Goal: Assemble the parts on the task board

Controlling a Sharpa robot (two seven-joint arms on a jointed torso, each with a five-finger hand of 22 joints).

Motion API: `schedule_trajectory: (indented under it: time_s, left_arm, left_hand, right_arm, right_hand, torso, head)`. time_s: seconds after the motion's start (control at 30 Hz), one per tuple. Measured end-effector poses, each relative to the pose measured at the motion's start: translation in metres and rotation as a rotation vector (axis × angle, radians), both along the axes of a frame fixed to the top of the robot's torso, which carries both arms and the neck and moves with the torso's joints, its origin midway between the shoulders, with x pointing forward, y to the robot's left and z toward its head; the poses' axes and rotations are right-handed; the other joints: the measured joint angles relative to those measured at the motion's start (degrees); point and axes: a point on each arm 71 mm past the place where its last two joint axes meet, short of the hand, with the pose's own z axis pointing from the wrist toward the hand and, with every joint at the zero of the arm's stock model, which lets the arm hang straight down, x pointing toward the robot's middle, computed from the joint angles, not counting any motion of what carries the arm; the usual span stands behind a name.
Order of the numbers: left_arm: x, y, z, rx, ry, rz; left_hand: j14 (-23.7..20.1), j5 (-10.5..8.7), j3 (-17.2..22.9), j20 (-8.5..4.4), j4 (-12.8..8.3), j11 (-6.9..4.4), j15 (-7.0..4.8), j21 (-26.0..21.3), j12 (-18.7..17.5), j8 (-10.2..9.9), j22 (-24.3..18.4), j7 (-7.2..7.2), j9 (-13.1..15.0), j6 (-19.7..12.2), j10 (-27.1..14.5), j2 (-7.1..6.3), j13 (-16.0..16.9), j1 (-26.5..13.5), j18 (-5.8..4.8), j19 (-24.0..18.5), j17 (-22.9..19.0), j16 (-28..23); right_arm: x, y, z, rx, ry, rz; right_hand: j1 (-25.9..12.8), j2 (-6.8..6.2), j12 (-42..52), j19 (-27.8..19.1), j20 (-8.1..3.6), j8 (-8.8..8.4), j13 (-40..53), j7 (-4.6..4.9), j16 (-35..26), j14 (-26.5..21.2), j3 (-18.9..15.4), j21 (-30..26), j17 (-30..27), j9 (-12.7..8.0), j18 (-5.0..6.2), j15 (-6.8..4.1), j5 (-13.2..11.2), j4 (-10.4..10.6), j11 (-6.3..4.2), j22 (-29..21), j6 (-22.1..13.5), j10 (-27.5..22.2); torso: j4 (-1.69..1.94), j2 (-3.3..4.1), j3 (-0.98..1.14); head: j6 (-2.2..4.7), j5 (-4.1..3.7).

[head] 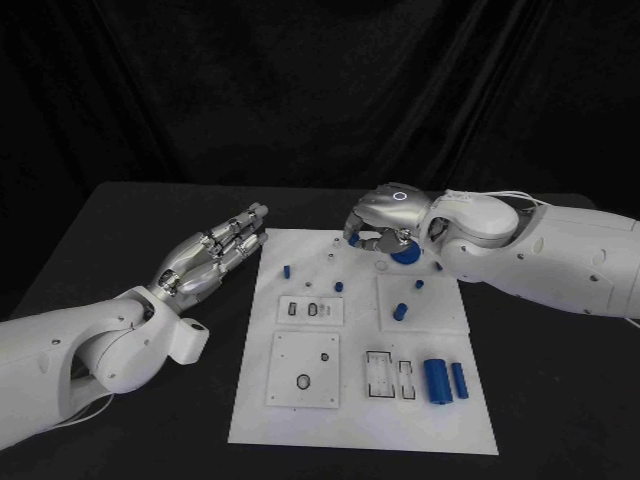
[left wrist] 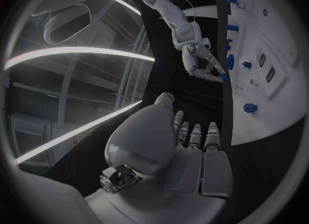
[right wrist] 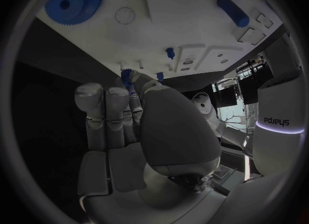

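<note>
The white task board (head: 356, 410) lies mid-table. My right hand (head: 385, 222) hovers over its far end, and thumb and fingertips pinch a small blue gear (right wrist: 126, 74). Just this side of that hand a large blue gear (head: 405, 256) sits on the board, partly hidden; it is also in the right wrist view (right wrist: 74, 0). Two blue cylinders (head: 436, 380) lie near the board's front right. Small blue pegs (head: 401, 311) stand mid-board. My left hand (head: 216, 252) lies off the board's left edge, fingers stretched out, holding nothing. The left wrist view shows the right hand (left wrist: 196, 56) above the board (left wrist: 270, 95).
Raised white plates with slots and holes (head: 304, 370) occupy the board's left half. More slots (head: 382, 375) lie next to the cylinders. Bare black table (head: 551, 400) surrounds the board on both sides, and black cloth hangs behind.
</note>
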Motion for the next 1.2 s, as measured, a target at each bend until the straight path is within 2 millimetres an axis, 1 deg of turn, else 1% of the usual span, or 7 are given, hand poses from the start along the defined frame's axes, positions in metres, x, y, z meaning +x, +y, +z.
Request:
schedule_trajectory:
  time_s: [0.1, 0.3, 0.4, 0.6, 0.83, 0.9, 1.2]
  left_arm:
    - [0.0, -0.001, 0.0, -0.001, 0.0, -0.003]
    - [0.001, -0.002, 0.0, 0.0, -0.001, -0.004]
    - [0.002, -0.003, -0.001, 0.0, -0.001, -0.005]
    - [0.002, -0.006, -0.001, -0.003, 0.0, -0.013]
    - [0.003, -0.005, -0.001, -0.003, 0.0, -0.013]
    - [0.003, -0.005, -0.001, -0.003, 0.0, -0.014]
    - [0.003, -0.008, -0.001, -0.005, 0.001, -0.021]
  left_hand:
    - [0.0, 0.0, 0.0, 0.0, 0.0, 0.0, 0.0, 0.0, 0.0, 0.0, 0.0, 0.0, 0.06, 0.0, 0.0, 0.0, 0.0, 0.0, 0.0, 0.0, 0.0, 0.0]
    - [0.0, 0.0, 0.0, 0.0, 0.0, 0.0, 0.0, 0.0, 0.0, 0.0, 0.0, 0.0, 0.06, 0.0, 0.0, 0.0, 0.0, 0.0, 0.01, 0.0, 0.01, 0.0]
    - [0.21, 0.23, 0.0, 0.41, 0.0, 0.0, 0.2, 0.0, 0.0, 0.0, 0.01, 0.0, 0.06, 0.0, 0.0, 0.0, 0.0, 0.0, 0.01, 0.01, 0.02, 0.0]
    - [0.21, 0.23, 0.32, 0.41, 0.0, 0.05, 0.2, 0.0, 0.0, 0.0, 0.01, 0.0, 0.06, 0.0, -0.05, 0.23, 0.0, 0.23, 0.0, 0.01, 0.02, 0.0]
    - [0.2, 0.23, 0.32, 0.41, 0.0, 0.2, 0.2, 0.0, 0.0, 0.0, 0.01, 0.0, 0.05, 0.0, -0.21, 0.23, 0.0, 0.23, 0.0, 0.0, -0.01, 0.0]
    - [0.08, 0.23, 0.32, 0.41, 0.0, 0.2, 0.32, 0.0, 0.0, 0.0, 0.01, 0.0, 0.05, 0.0, -0.21, 0.23, 0.0, 0.23, 0.01, 0.0, -0.02, 0.0]
    - [0.0, 0.23, 0.48, 0.41, -0.16, 0.2, 0.4, 0.0, 0.0, 0.0, 0.02, 0.0, 0.05, 0.0, -0.21, 0.23, 0.0, 0.23, 0.0, 0.0, -0.02, 0.0]
  right_arm:
    - [0.005, 0.005, 0.001, 0.001, -0.001, -0.004]
    - [0.015, 0.012, 0.001, -0.004, -0.003, -0.018]
    - [0.019, 0.015, 0.001, -0.006, -0.004, -0.025]
    - [0.026, 0.014, -0.001, -0.013, -0.003, -0.044]
    - [0.03, 0.017, -0.006, -0.018, 0.005, -0.052]
    - [0.03, 0.017, -0.007, -0.019, 0.008, -0.053]
    - [0.03, 0.019, -0.012, -0.023, 0.019, -0.056]
  right_hand:
    - [-0.17, -0.17, -0.08, -0.41, 0.0, -0.01, 0.0, 0.0, -0.27, 0.0, 0.16, 0.0, -0.16, 0.0, 0.0, 0.0, -0.16, -0.13, 0.0, -0.12, 0.0, 0.0]
    - [-0.64, -0.64, -0.1, -0.41, 0.0, -0.34, 0.0, 0.19, -0.27, 0.0, 0.33, 0.0, 0.16, 0.01, 0.01, 0.0, -0.16, 0.03, 0.0, 0.23, -0.22, 0.01]
    - [-0.76, -0.76, -0.11, -0.41, 0.01, -0.38, -0.01, 0.2, -0.27, 0.0, 0.34, 0.0, 0.16, 0.01, 0.01, 0.0, -0.16, 0.03, -0.05, 0.29, -0.61, 0.07]
    - [-1.06, -1.05, -0.21, -0.61, 0.21, -0.73, 0.0, 0.19, -0.26, -0.2, 0.57, 0.0, 0.13, -0.05, 0.01, 0.2, -0.41, 0.25, -0.06, 0.37, -1.02, 0.08]
    - [-1.31, -1.28, -0.31, -0.81, 0.41, -1.01, 0.02, 0.4, -0.5, -0.55, 1.02, -0.29, -0.62, -0.05, 0.01, 0.27, -0.66, 0.28, -0.39, 0.14, -1.22, -0.04]
    - [-1.53, -1.5, -0.31, -0.93, 0.29, -1.24, 0.03, 0.2, -0.63, -0.62, 1.11, -0.29, -0.84, -0.09, 0.01, 0.2, -0.82, 0.36, -0.39, 0.01, -1.46, -0.03]
    - [-1.6, -1.57, -0.32, -1.23, 0.41, -1.5, 0.06, 0.4, -1.28, -0.82, 1.18, -0.84, -1.5, -0.11, 0.01, 0.41, -1.09, 0.44, -0.39, -0.36, -1.65, -0.04]
  torso:
    - [0.03, -0.02, -0.03]
    - [0.3, 0.0, -0.07]
    - [0.43, 0.01, -0.07]
    - [0.54, 0.07, -0.07]
    - [0.54, 0.07, -0.05]
    - [0.54, 0.07, -0.04]
    - [0.34, -0.1, -0.04]
  head:
    - [-0.01, 0.03]
    - [-0.02, -0.59]
    - [0.15, -0.96]
    - [0.57, -1.36]
    - [0.64, -1.7]
    - [0.64, -1.76]
    - [0.5, -1.57]
